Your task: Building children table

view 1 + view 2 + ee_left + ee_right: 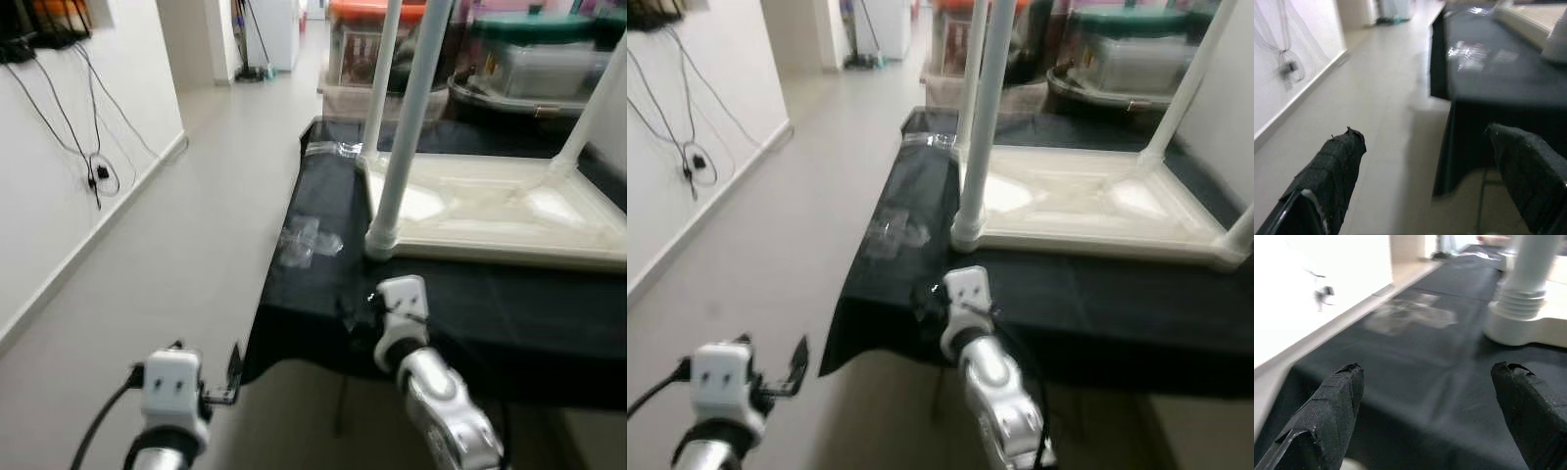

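— Where is the white plastic children's table (490, 211) seen?

— Upside down at the centre right, legs raised, resting on the black-clothed desk (323, 304); its near white tubular leg (407, 127) stands at centre frame.

— And the grippers?

— The right gripper (1425, 396) is held over the desk's near edge, jaws released. The left gripper (1425, 171), jaws also spread and empty, is seen at lower left above the grey floor (186, 245).

Black-draped table (470, 313) with upturned white children's table (490, 211) and, seemingly, clear wrapping (306, 242).

Table leg (407, 127) blocks ahead; black cloth (313, 284) leftward free.
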Robot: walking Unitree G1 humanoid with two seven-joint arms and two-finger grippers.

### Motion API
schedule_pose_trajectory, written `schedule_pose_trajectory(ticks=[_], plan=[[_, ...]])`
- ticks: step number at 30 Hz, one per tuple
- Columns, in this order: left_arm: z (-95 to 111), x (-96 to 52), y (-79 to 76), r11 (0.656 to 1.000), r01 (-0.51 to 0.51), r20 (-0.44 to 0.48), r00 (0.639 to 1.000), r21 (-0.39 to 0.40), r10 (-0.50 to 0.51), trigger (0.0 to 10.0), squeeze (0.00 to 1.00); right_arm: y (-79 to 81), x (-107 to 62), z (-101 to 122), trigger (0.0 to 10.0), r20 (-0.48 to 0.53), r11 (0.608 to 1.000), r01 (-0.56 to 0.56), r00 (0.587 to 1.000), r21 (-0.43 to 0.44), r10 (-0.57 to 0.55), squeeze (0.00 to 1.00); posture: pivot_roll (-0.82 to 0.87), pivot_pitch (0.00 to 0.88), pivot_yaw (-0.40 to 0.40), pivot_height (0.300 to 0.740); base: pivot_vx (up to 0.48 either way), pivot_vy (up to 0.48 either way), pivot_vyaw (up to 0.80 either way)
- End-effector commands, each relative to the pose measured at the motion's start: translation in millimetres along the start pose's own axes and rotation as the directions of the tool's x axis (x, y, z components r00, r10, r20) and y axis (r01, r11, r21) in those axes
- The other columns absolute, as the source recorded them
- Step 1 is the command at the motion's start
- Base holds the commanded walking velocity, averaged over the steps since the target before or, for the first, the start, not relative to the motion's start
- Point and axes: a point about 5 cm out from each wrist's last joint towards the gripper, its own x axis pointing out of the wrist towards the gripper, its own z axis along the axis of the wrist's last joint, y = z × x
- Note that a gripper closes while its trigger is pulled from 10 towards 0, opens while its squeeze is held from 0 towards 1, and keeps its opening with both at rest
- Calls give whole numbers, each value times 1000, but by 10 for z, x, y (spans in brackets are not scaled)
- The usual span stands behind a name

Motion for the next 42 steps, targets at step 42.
schedule_pose_trajectory(ticks=[42], plan=[[56,51,324,972,-218,16,976,89,218,10000,0,-23,125,100,10000,68,1000,-4,998,-7,5,0,75,4,8,740,-23,0,-187]])
